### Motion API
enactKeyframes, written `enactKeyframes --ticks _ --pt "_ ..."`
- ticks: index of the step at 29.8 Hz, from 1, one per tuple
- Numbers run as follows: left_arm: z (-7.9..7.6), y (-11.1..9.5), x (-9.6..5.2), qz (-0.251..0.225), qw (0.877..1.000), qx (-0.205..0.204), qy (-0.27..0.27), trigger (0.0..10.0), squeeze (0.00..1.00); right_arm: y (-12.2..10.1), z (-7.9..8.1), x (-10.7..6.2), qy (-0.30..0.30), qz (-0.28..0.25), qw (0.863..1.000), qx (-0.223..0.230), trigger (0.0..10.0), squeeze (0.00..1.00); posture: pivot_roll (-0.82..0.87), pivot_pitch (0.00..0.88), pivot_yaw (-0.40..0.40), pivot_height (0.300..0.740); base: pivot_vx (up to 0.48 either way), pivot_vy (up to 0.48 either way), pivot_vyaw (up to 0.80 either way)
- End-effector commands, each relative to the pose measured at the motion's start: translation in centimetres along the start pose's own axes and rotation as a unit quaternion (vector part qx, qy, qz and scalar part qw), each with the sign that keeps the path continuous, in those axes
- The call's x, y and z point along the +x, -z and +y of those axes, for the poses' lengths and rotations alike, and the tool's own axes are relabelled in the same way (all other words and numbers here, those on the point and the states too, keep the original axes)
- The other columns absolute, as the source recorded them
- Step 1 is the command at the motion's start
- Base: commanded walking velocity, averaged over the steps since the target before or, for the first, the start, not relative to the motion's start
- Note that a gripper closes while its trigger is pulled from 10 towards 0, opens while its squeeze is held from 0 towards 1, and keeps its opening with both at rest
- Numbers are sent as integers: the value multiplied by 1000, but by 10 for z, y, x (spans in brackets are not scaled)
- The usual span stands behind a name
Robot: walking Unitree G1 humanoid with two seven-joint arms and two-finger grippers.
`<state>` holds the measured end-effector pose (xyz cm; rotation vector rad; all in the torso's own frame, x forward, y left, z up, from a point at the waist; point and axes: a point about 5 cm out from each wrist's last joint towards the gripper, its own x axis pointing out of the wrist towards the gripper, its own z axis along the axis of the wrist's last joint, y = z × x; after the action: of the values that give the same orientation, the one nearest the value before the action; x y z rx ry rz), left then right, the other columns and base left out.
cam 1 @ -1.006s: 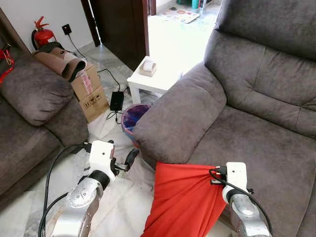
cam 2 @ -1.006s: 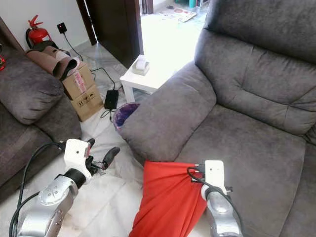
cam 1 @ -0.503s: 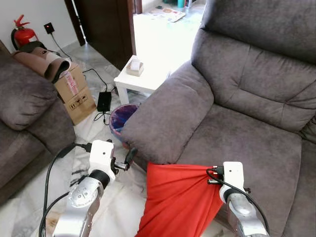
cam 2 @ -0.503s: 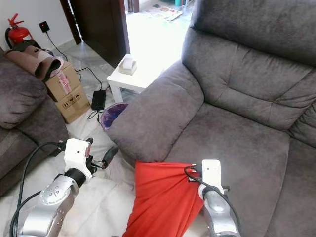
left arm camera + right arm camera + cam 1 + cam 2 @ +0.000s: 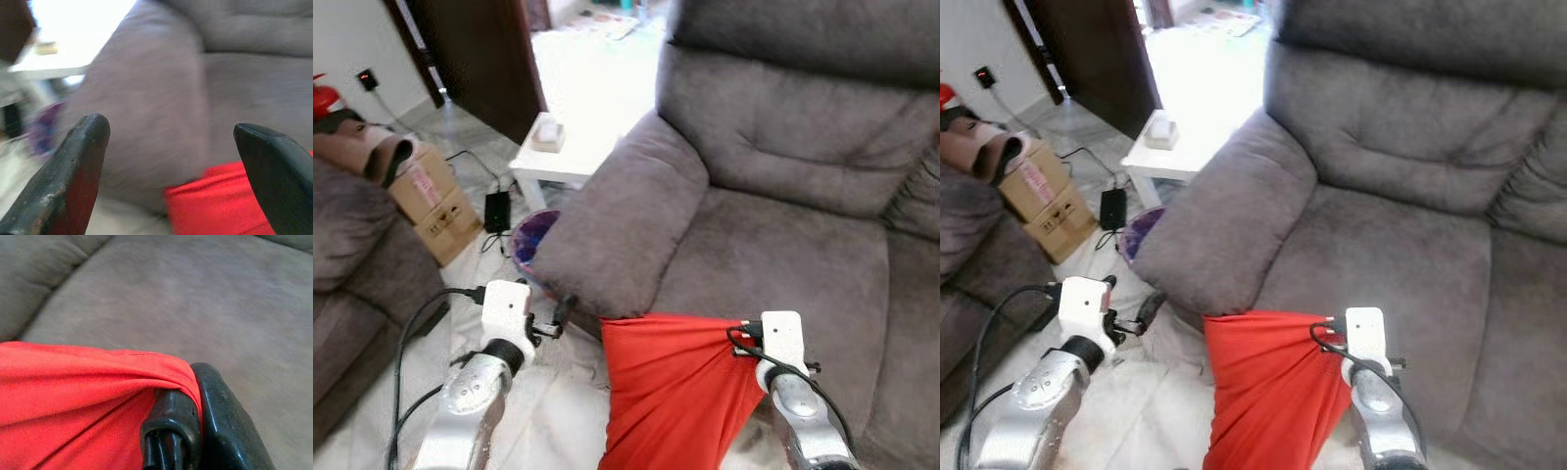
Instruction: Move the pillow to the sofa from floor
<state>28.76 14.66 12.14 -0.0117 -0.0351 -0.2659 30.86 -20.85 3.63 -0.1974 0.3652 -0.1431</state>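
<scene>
While the grey sofa (image 5: 783, 225) takes up the centre and right of the head views, its broad armrest (image 5: 617, 230) stands between the seat and the clutter at the left. Beyond that armrest, in the upper left, sit a small white side table (image 5: 553, 157), a cardboard box (image 5: 426, 201) and a black power adapter (image 5: 495, 208) on the pale floor (image 5: 548, 411); a purple bin (image 5: 530, 240) peeks out just beside the armrest's front. A second grey couch (image 5: 352, 264) fills the left edge.

At lower centre, the red pillow (image 5: 671, 387) hangs at the sofa's front edge. The right gripper (image 5: 183, 406) is clamped on the pillow's upper right corner, fabric bunched between its fingers, right at the seat's front edge. At lower left, the left gripper (image 5: 171, 142) is raised with its fingers (image 5: 80, 161) spread apart, empty, pointing at the armrest's front with the pillow just beside it.
</scene>
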Motion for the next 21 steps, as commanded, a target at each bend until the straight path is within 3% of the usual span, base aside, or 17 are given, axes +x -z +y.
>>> enactKeyframes --ticks 1,17,21 --pt "9 3 -5 4 1000 1 -14 10000 0 -40 -35 5 85 -89 992 16 10000 0 74 165 1 740 0 0 -800" --pt "9 0 -3 -4 1000 8 -17 10000 0 -44 -39 5 97 -100 990 16 10000 0 70 160 -2 740 0 0 -800" --pt "10 0 -3 -5 1000 7 -23 10000 0 -48 -24 5 43 -115 992 28 10000 0 68 159 -2 740 0 0 -400"
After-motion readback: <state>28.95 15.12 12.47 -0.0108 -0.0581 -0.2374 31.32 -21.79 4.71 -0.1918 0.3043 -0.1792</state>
